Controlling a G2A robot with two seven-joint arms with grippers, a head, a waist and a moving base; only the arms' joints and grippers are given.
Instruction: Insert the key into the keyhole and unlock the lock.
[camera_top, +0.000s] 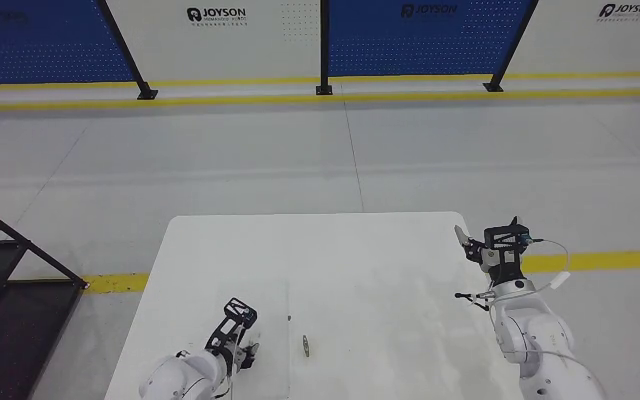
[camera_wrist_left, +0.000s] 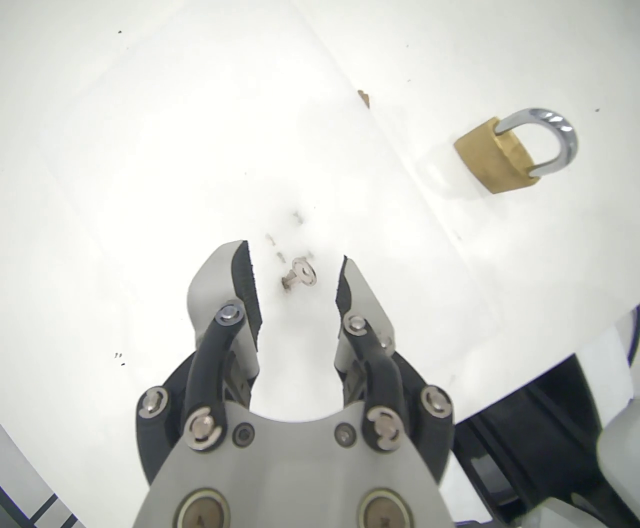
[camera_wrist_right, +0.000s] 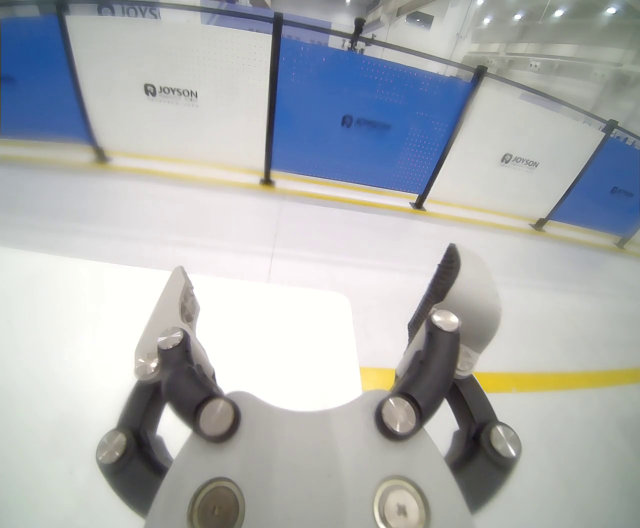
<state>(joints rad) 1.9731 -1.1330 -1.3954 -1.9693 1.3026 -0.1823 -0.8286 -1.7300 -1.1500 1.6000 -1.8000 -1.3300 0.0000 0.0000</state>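
White table (camera_top: 380, 270) scuffed near key (camera_wrist_left: 301, 274), left fingers (camera_wrist_left: 215, 285) parted over it, right fingers (camera_wrist_right: 475, 295) wide, blue-white barrier panels (camera_top: 420, 35) behind

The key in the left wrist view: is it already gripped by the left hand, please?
No, the key lies on the table between the open fingers of the left hand, touching neither.

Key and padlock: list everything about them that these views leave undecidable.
- Keyhole: in the left wrist view the padlock turns its end opposite the shackle away from the camera.
- Key teeth: too small and blurred in the left wrist view, where it lies between the open left gripper fingers.
- Top view: the padlock is a mere speck, too small to read its shape.
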